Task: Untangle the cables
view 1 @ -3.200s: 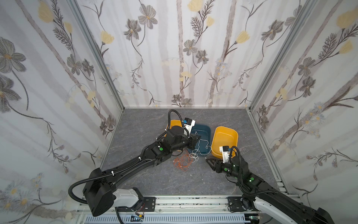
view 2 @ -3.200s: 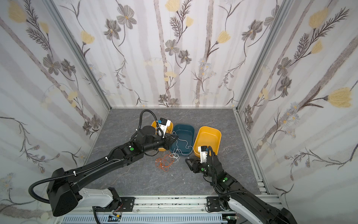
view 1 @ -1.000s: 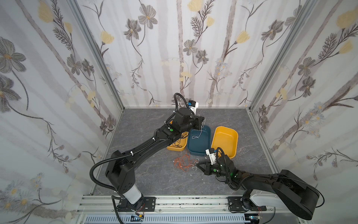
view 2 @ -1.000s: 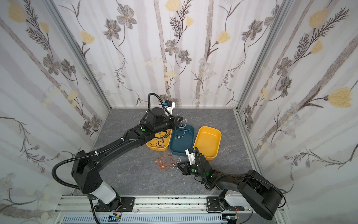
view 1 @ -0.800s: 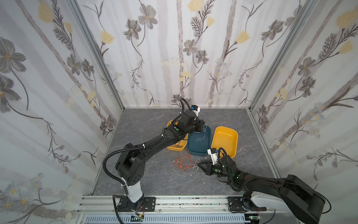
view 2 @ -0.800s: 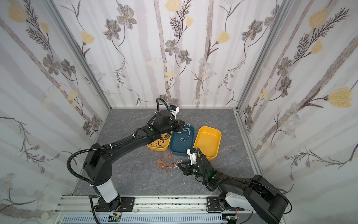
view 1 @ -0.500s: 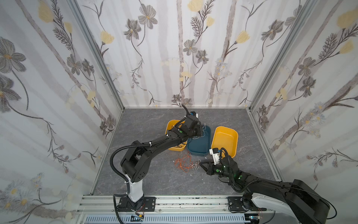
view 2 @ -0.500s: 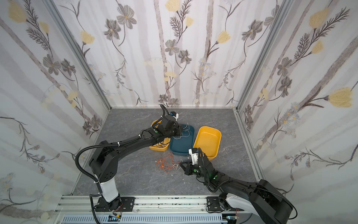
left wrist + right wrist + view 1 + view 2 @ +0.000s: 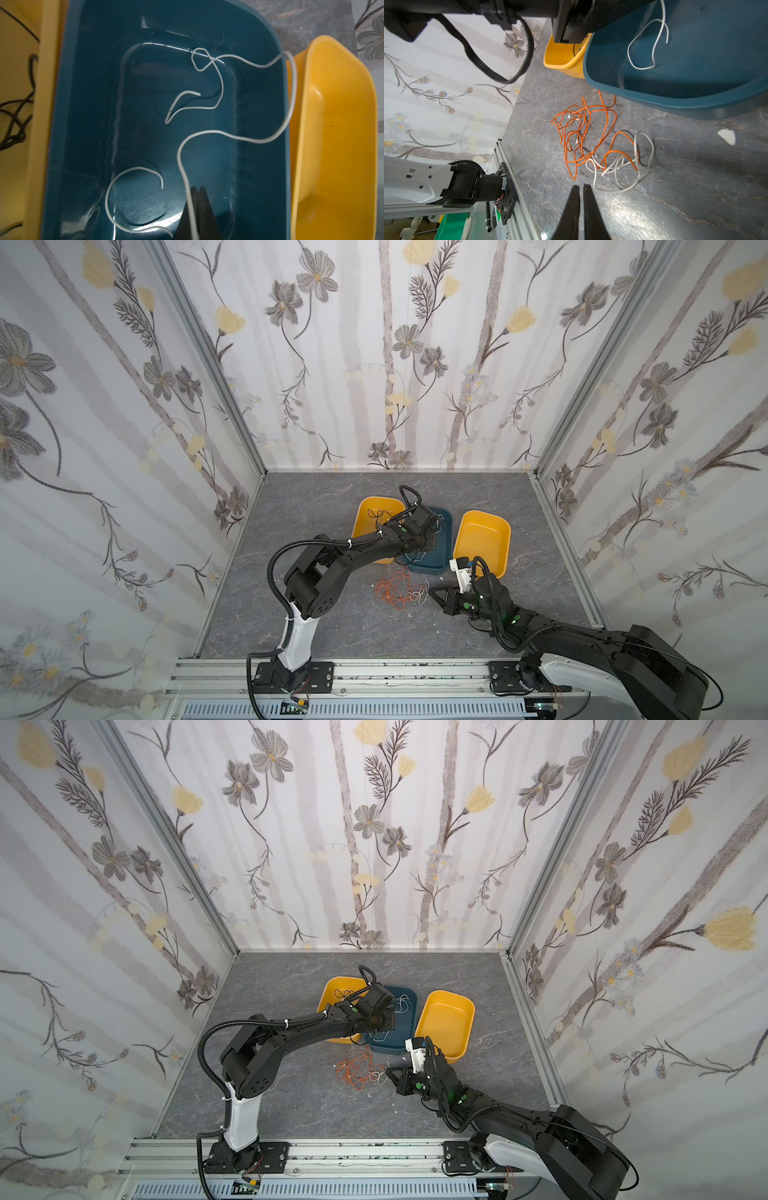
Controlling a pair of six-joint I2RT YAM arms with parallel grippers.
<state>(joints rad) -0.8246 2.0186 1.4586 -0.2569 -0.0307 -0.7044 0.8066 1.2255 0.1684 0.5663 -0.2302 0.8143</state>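
Three glossy plastic trays with rounded corners stand in a row mid-bench in both top views: a left-hand yellow tray [image 9: 370, 526], a blue tray [image 9: 445, 543] against it, and a right-hand yellow tray [image 9: 482, 543] just beside, set askew. The grey, marble-veined bench [image 9: 316, 510] lies bare to the left of the row and behind it, up to the flower-papered walls [image 9: 374, 364]. An aluminium rail [image 9: 374, 672] bounds the front edge. In front of the blue tray, thin orange cables [image 9: 577, 133] lie knotted on the bench, with loose white cables [image 9: 636, 149] looped through their right side. A long white cable [image 9: 222, 87] curls inside the blue tray, one bend overhanging its rim toward the right-hand yellow tray; black cables [image 9: 31, 72] lie in the left-hand one. The left arm crosses that tray. The left end effector [image 9: 197, 188] hangs over the blue tray, jaws nearly together, the white cable running down along them; whether it is pinched cannot be told. The right end effector [image 9: 579, 186] points at the tangle, jaws closed to a slit, empty, near the white loops.
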